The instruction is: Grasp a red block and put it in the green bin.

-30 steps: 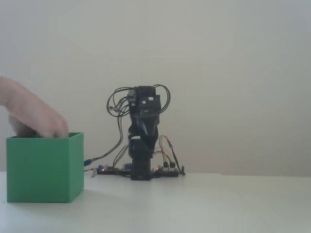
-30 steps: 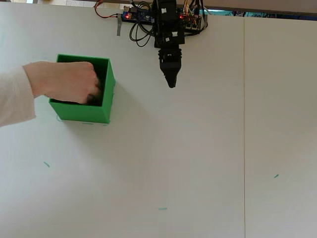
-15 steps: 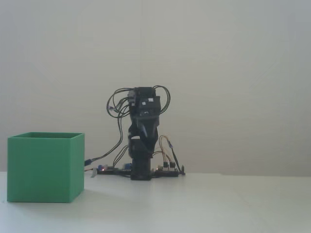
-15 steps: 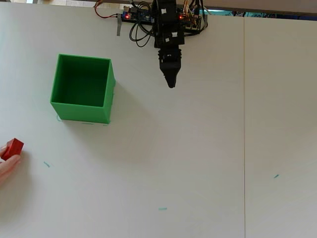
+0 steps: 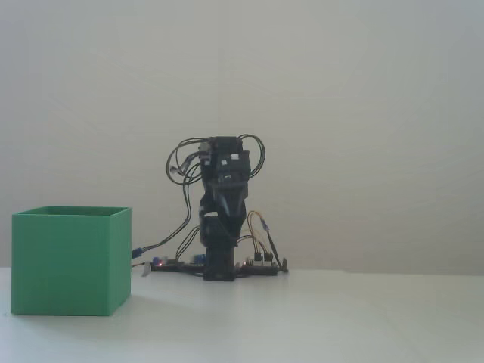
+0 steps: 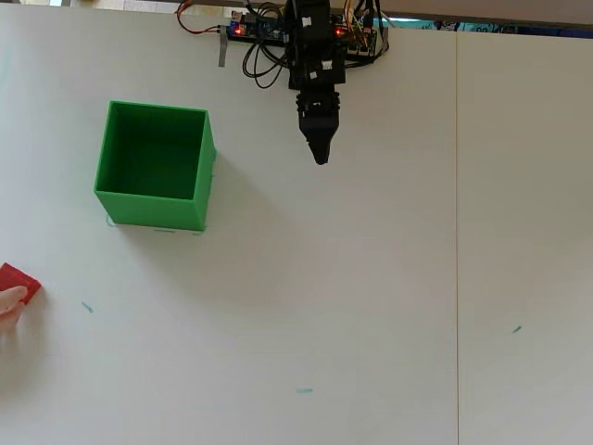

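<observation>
In the overhead view the red block (image 6: 18,282) lies at the left edge, well apart from the claw (image 6: 321,159), beyond the green bin (image 6: 153,209); claw tips appear clenched, empty.

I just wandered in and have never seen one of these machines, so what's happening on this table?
A small black robot arm sits folded at the table's far edge, its fingers holding nothing. An open green bin stands empty nearby. At the overhead view's left edge, a person's fingertip touches a red block, apparently placing it. The block is meant for the bin, but the arm isn't near it.
</observation>
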{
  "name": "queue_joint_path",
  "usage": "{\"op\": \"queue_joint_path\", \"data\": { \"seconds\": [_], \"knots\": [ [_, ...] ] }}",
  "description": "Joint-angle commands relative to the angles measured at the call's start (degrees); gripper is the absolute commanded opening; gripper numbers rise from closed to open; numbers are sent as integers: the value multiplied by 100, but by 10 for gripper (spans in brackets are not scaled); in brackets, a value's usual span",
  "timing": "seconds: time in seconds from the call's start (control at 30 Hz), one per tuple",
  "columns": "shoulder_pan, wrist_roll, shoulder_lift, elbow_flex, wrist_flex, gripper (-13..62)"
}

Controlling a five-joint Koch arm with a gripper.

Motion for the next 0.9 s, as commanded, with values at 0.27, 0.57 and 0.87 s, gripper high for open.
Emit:
{"op": "queue_joint_path", "data": {
  "seconds": [0.27, 0.57, 0.87],
  "knots": [
    [0, 0, 360, -105, -9, 366],
    [0, 9, 369, -105, -9, 366],
    [0, 9, 369, -105, -9, 366]
  ]
}}
